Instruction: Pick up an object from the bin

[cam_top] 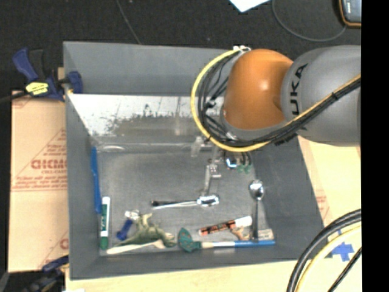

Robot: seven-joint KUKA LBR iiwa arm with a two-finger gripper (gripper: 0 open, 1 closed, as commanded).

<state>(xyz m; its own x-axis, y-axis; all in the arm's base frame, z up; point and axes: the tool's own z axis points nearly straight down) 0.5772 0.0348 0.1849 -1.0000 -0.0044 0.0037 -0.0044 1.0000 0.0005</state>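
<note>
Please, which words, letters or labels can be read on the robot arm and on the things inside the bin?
"UKA": dark letters on the grey arm, beside its orange cover; any letter before them is hidden.
Green and white marker by the left wall of the bin: any print is too small to read.
Small packet near the front wall: its markings are too blurred to read.

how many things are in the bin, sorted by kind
Metal spoons: 2
Pens or markers: 3
Small odd pieces (blue, khaki, teal, orange-and-white): 4
Total: 9 that I can tell apart
</note>
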